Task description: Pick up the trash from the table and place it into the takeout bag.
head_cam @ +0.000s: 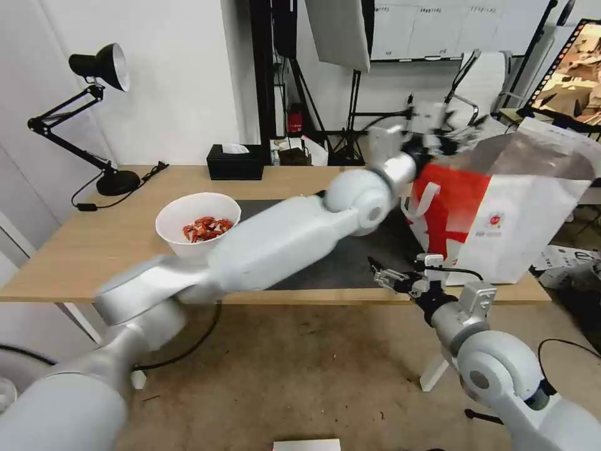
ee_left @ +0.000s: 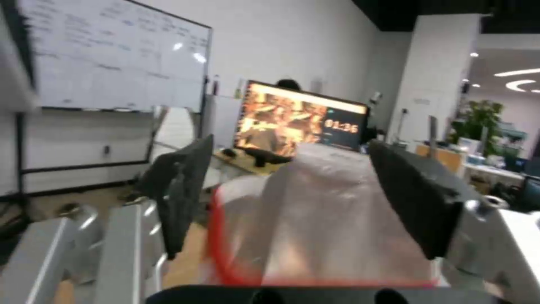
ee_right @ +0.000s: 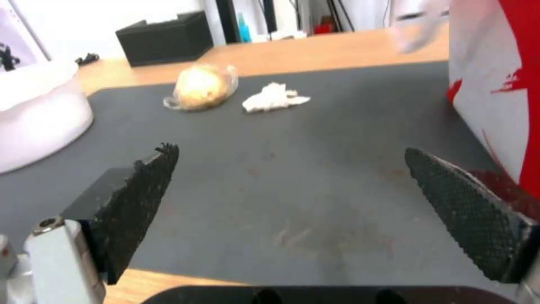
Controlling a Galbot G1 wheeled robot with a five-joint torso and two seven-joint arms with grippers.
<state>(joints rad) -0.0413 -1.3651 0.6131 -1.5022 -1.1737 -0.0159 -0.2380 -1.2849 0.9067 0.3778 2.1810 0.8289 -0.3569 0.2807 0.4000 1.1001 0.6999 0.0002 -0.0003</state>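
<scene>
Table point(head_cam: 94, 250), light wood, carrying a dark grey mat point(ee_right: 315, 177) across its middle. Takeout bag point(head_cam: 501, 213), white with red panel and foil lining, stands at the 3 o'clock end of the table, mouth open upward. Left gripper point(head_cam: 432, 125) reaches across the table to about 1 o'clock, just above the bag's rim; its wrist view shows the black fingers point(ee_left: 180, 190) spread wide with the bag's pale lining and red edge between and below them, nothing pinched. Right gripper point(head_cam: 388, 275) hovers low at the near table edge, about 5 o'clock, just beside the bag's front corner; its textured pads point(ee_right: 141, 198) stand well apart over bare mat, holding nothing. White bowl of red shells point(head_cam: 197, 224) sits at 9 o'clock, at the mat's edge. Tan lump in clear wrap point(ee_right: 200, 86) and crumpled white tissue point(ee_right: 273, 98) lie near each other on the mat's far part. Black tissue box point(head_cam: 235, 163) at 12 o'clock, far table edge. Desk lamp point(head_cam: 94, 113) at 10 o'clock.
</scene>
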